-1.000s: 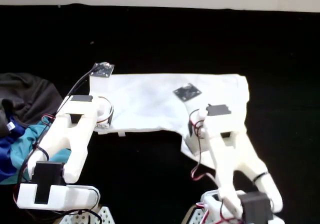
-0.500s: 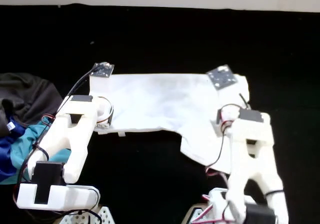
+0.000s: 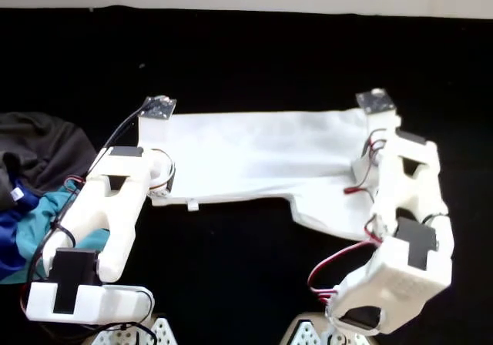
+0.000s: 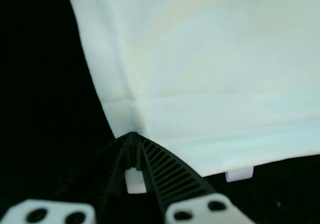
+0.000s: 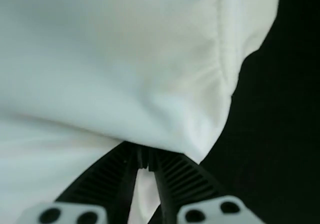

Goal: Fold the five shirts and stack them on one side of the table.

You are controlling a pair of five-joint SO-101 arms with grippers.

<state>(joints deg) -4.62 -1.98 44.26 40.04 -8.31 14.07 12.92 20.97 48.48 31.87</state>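
White shirt [image 3: 254, 156] spread flat across middle of black table [image 3: 254, 60], stretched between both arms. Left gripper [image 4: 134, 150] pinched shut on shirt's near corner, right at hem fold, small white tag [image 4: 239, 174] just beside along hem. Right gripper [image 5: 145, 160] clamped tight on opposite end of same shirt, cloth bunched over fingertips. From above: left arm [image 3: 108, 206] at shirt's left end, right arm [image 3: 404, 199] over its right end, fingertips of both hidden under wrists. Near-right part of shirt partly covered by right arm, outline there hard to make out. Heap of other shirts [image 3: 31, 191] at table's left edge, crumpled: dark grey, blue, teal; cut off by frame, count unclear.
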